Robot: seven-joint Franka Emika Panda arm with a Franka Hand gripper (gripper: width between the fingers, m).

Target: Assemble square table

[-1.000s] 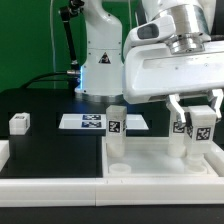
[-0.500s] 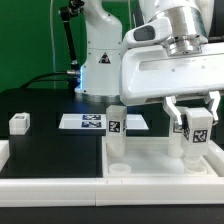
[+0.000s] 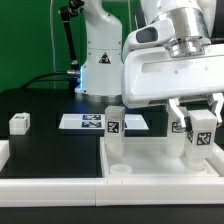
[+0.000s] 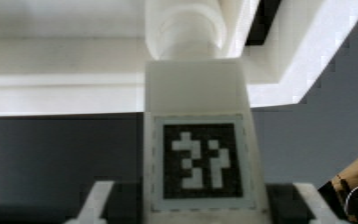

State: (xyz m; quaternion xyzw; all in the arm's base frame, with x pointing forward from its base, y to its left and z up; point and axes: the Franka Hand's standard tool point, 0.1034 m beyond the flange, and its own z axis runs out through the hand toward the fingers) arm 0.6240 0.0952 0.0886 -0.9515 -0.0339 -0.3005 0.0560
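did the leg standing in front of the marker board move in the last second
Yes. The standing leg has shifted slightly left against the marker board behind it in the exterior view.

The pincer (image 3: 197,118) grips a tagged leg (image 3: 200,141) upright over the tabletop (image 3: 150,159)

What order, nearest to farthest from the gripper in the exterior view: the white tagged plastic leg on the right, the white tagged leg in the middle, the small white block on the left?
1. White tagged leg on the exterior view's right: held in the gripper.
2. White tagged leg in the middle: standing upright.
3. Small white block: far on the exterior view's left.
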